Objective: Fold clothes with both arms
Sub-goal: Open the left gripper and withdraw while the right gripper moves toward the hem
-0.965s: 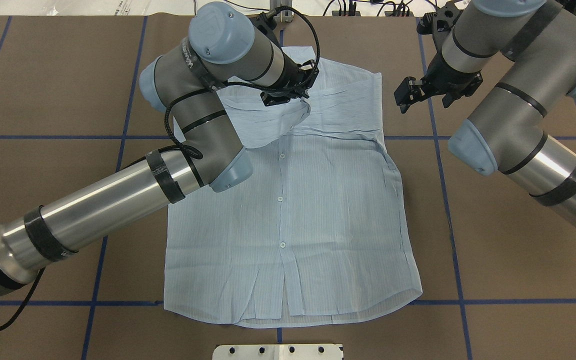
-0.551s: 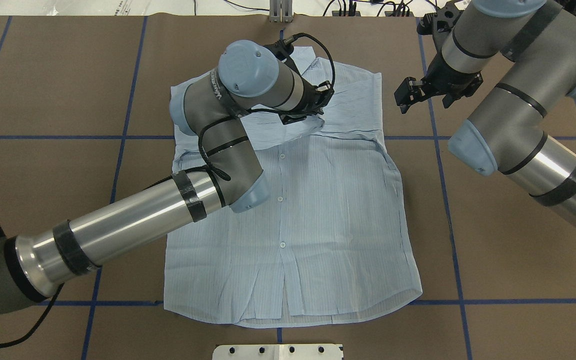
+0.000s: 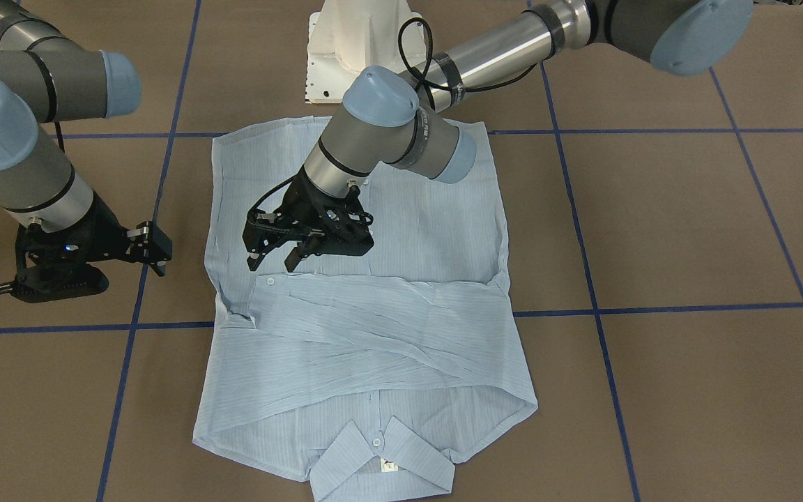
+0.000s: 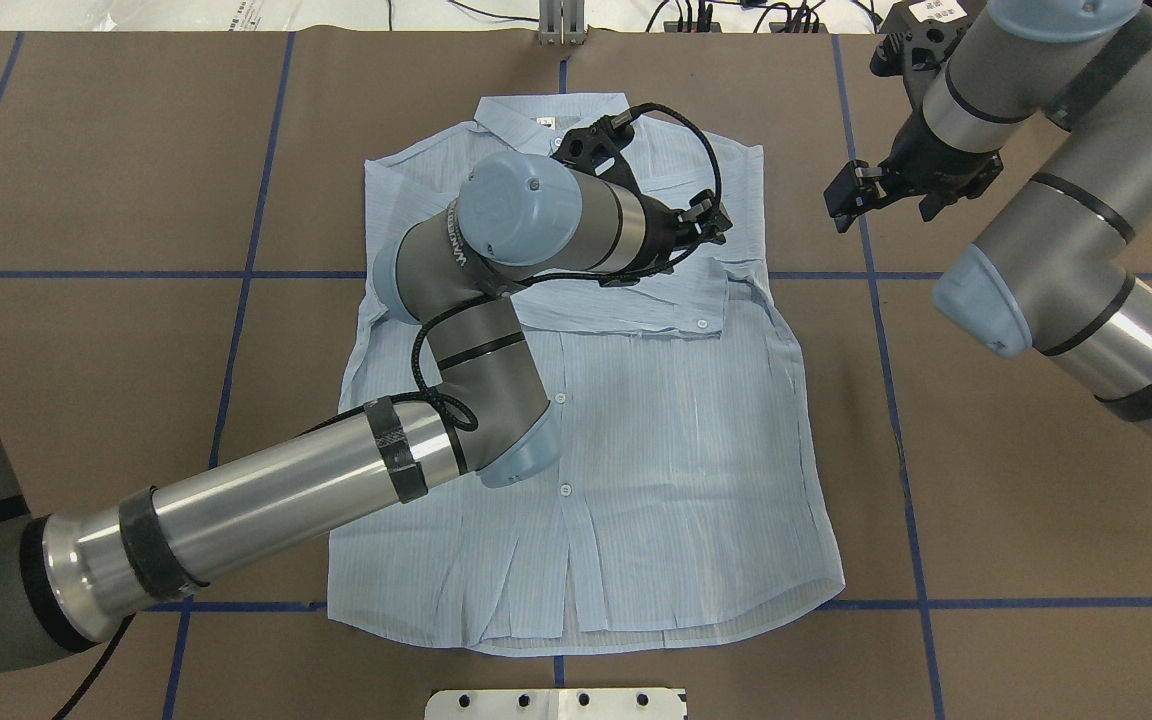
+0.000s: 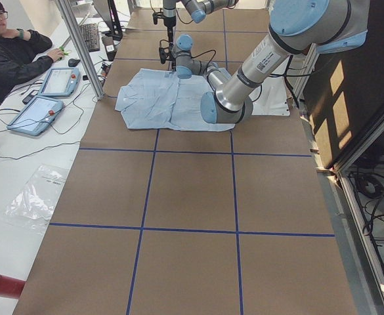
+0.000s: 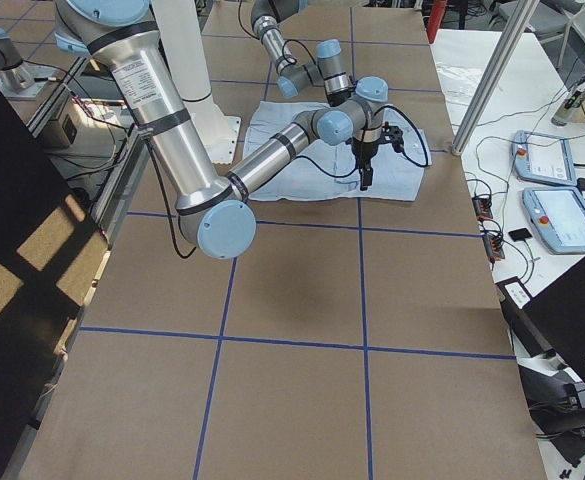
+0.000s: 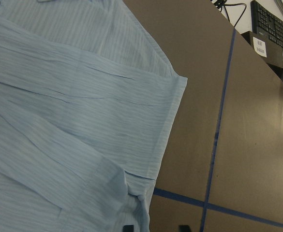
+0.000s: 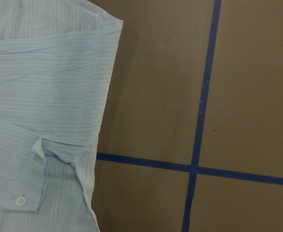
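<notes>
Two arms work over one shirt (image 3: 408, 223), which lies flat mid-counter, buttons up, collar away from the robot, a sleeve folded across the chest. From overhead my left arm (image 4: 476, 330) hides part of that chest. The left claw (image 3: 272, 259) hovers well above the fabric, fingers spread, holding nothing. The right claw (image 3: 154, 247) hangs beside the shirt's edge over bare counter (image 4: 86, 150); its fingers are wide open, holding nothing. The counter is brown, gridded with blue tape (image 4: 86, 274). A person (image 5: 8, 46) sits at a side desk with tablets (image 5: 60, 82)
</notes>
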{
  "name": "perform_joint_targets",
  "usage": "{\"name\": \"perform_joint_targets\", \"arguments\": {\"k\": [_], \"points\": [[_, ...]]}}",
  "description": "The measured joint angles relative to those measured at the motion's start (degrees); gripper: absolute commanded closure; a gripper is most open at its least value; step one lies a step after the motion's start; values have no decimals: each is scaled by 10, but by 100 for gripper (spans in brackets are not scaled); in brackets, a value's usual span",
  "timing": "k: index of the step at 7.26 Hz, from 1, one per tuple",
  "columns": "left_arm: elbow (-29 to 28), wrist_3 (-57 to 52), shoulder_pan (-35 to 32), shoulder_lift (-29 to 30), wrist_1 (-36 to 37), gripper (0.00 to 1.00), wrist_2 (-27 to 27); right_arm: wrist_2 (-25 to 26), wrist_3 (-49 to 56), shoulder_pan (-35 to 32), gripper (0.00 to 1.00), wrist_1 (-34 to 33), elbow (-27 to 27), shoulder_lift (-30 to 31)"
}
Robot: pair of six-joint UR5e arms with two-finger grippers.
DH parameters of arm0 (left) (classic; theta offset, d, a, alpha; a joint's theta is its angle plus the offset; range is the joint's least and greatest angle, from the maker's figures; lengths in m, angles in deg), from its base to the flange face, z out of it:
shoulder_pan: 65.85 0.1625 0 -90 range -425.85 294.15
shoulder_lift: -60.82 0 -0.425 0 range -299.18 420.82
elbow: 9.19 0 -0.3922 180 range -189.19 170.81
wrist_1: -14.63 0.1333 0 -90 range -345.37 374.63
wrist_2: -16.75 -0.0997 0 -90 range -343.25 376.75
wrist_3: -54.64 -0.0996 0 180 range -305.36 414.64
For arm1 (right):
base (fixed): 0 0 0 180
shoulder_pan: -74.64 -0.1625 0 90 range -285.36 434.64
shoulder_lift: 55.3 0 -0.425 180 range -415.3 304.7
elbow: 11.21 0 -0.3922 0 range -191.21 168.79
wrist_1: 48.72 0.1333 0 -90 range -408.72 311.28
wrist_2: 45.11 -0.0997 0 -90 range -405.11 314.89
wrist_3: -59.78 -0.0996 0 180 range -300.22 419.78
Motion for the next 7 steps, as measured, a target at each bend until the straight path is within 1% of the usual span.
{"name": "perform_joint_targets", "arguments": {"k": [2,3,4,5,7], "points": [[18,-13,-5,-23,2,0,2,-1,5,-2,0,0,31,32],[48,-19,-12,-52,11,0,14,-5,2,-2,0,-1,40,42],[106,-35,-22,-102,33,0,34,-10,-3,4,0,0,48,51],[179,-67,-34,-156,74,0,49,-9,-25,21,0,1,60,55],[312,-136,-47,-239,182,0,58,17,-113,79,0,26,89,64]]}}
